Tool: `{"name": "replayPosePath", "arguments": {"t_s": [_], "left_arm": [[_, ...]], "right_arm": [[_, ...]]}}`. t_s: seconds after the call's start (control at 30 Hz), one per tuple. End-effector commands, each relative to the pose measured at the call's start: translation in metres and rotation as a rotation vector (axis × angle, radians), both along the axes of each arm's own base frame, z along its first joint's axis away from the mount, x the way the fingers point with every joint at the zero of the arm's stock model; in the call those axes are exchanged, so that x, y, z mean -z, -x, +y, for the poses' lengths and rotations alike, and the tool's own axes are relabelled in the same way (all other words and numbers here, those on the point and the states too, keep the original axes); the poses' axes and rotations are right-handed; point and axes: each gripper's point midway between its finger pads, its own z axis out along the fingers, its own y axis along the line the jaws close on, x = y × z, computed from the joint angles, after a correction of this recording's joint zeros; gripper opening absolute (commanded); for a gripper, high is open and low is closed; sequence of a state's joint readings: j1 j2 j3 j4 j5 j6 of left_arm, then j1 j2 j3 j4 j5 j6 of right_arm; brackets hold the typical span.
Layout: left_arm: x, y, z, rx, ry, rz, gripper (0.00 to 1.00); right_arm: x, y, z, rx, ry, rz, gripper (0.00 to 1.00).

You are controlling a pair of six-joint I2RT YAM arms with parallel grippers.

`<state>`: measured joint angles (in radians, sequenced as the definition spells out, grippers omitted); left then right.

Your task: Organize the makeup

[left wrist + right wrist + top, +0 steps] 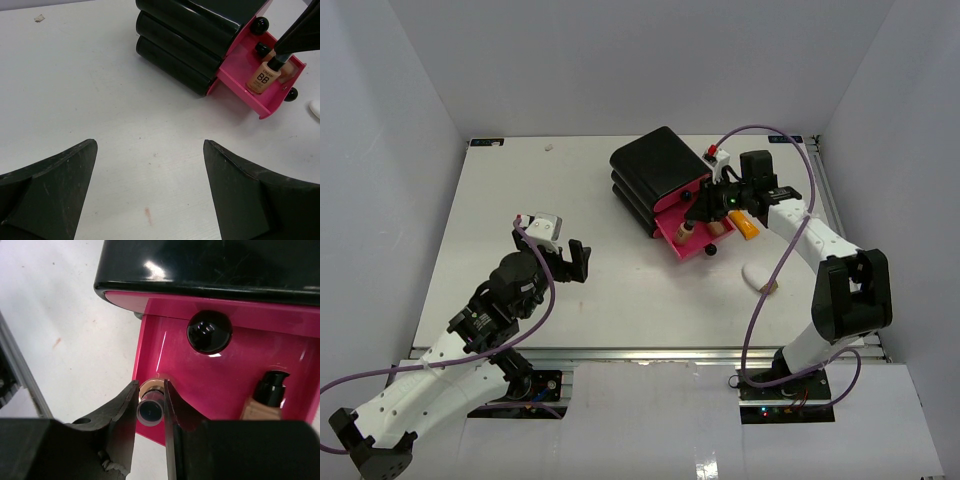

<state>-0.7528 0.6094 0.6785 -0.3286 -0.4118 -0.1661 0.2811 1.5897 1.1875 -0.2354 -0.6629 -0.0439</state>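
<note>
On the table (520, 200), the black box (655, 165) has 1 pink drawer (170, 355) open. The left tool (563, 262), spread, sits well away from the box. The right tool (151, 392) pinches a tan bottle (151, 410) by its dark cap over that drawer's corner, long axis pointing up at the wrist. The label reads "BB CREAM".

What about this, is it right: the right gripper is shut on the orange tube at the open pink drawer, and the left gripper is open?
Not the orange tube, which lies beside the pink drawer. The right wrist view shows the right gripper shut on a tan bottle with a dark cap at that open drawer. The left gripper is open.
</note>
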Motion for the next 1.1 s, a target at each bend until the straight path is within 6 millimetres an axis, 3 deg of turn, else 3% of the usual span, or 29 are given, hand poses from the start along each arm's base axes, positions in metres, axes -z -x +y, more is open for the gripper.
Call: {"name": "replayPosePath", "arguments": {"t_s": [0.0, 0.13, 0.43, 0.6, 0.77, 0.93, 1.0, 1.07], "left_arm": [[-0.004, -0.002, 0.002, -0.014, 0.020, -0.013, 0.98], [-0.004, -0.002, 0.002, -0.011, 0.021, -0.012, 0.98], [-0.005, -0.002, 0.001, -0.008, 0.021, -0.013, 0.98], [-0.004, -0.002, 0.001, -0.007, 0.023, -0.012, 0.98], [-0.004, -0.002, 0.001, -0.007, 0.022, -0.011, 0.98], [-0.004, -0.002, 0.001, -0.004, 0.022, -0.011, 0.98], [-0.004, -0.002, 0.000, -0.002, 0.021, -0.011, 0.98], [-0.004, -0.002, 0.000, 0.000, 0.022, -0.012, 0.98]], "right_arm": [[-0.012, -0.001, 0.008, -0.030, -0.109, 0.063, 0.25], [0.001, -0.007, 0.001, 0.003, -0.115, 0.107, 0.27], [0.017, -0.027, -0.017, 0.088, -0.069, 0.120, 0.49], [0.017, -0.034, -0.021, 0.106, -0.037, 0.097, 0.57], [0.003, -0.036, -0.024, 0.106, -0.027, 0.043, 0.59], [-0.028, -0.027, -0.029, 0.055, 0.002, -0.105, 0.57], [-0.037, -0.011, -0.032, -0.051, 0.044, -0.213, 0.55], [-0.041, 0.017, -0.036, -0.174, 0.081, -0.321, 0.54]]}}
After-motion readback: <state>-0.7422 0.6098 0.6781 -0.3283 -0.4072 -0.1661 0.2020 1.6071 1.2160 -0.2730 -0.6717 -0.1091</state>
